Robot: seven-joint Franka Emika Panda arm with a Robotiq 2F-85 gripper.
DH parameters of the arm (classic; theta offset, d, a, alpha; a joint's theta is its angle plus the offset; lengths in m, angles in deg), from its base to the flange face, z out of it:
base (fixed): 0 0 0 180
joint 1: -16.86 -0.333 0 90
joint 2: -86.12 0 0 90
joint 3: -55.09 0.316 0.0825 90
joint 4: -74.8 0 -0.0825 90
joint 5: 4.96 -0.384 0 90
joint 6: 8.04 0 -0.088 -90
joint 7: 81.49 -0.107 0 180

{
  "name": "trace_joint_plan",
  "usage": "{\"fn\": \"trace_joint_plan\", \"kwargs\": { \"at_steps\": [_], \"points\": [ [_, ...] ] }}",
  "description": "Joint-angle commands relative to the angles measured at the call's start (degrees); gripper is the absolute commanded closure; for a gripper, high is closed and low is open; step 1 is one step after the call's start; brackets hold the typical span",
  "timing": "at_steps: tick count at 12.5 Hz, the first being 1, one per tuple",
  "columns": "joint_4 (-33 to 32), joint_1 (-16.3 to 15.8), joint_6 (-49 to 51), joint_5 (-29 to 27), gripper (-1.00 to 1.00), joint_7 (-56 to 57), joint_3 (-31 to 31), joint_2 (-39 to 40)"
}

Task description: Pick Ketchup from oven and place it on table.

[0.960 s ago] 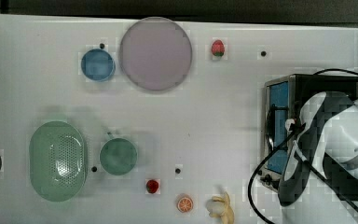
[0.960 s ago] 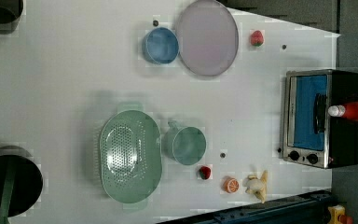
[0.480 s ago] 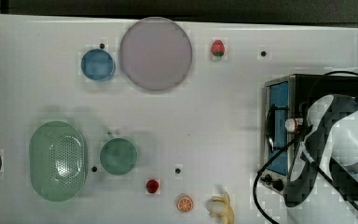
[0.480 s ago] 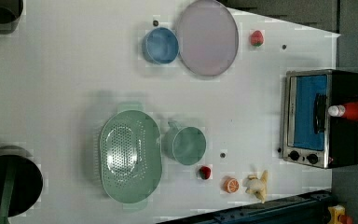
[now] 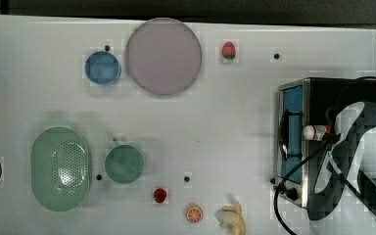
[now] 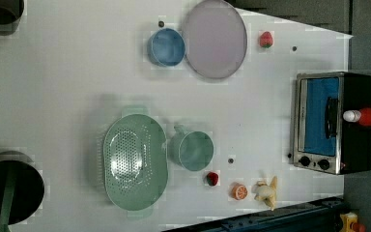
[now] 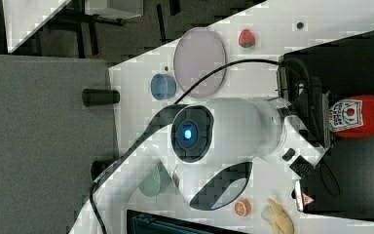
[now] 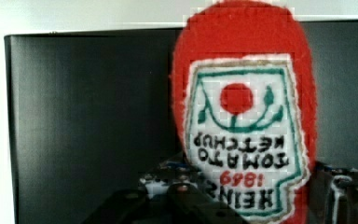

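Worktop (image 5: 225, 122): free white landing space beyond the bottle's cap end, away from the hand; nearest clutter down there a banana (image 5: 233, 217) and an orange slice (image 5: 194, 213), off to one side. Risk if set down too close to them: knocked fruit, or a bottle toppling over it.

Oven (image 5: 323, 93): directly under the hand, black top up, blue glass door (image 5: 293, 103) shut and facing away from the hand's wrist. Risk: a drag across the top instead of a clean lift, nudging the oven or scraping the bottle off its front edge.

Door handle (image 5: 284, 134): just past the cap, below the hand's level. Risk: cap catching on it during a low outward move.

Cable (image 5: 301, 164): looping from the arm down beside the hand and across the oven's front corner. Risk: snagging on a knob or the corner during the swing out, jerking the carry.

Ketchup (image 5: 317, 131): lying flat on top of the oven, not inside; white cap pointing away from the hand toward the door side, red body and label (image 8: 242, 116) right at the hand.

Hand (image 7: 325, 122): down at the bottle's labelled middle, straddling it; cannot tell whether apart or already clamped on it.

Grip risk: fuzzy, rounded, squeezable fabric, so likely to roll aside under an off-centre squeeze, or to slip and droop cap-first with a light one; too hard a squeeze likely to buckle the body.

Placement risk: slim bottle, easily tipped if released tilted.
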Motion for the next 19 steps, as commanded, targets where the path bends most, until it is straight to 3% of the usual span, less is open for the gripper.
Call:
{"fn": "trace_joint_plan", "kwargs": {
  "at_steps": [1, 5, 10, 19],
  "points": [
    [4.13, -0.95, 5.59, -0.23, -0.27, 0.12, 1.19, -3.14],
    [9.92, -6.64, 16.04, 0.85, -0.27, 0.26, 2.89, -8.84],
    [10.71, -13.97, 20.29, 1.04, -0.27, 0.45, 8.50, -15.67],
    [6.58, -20.29, 25.56, 4.11, -0.27, 0.07, 18.09, -17.00]
  ]
}}
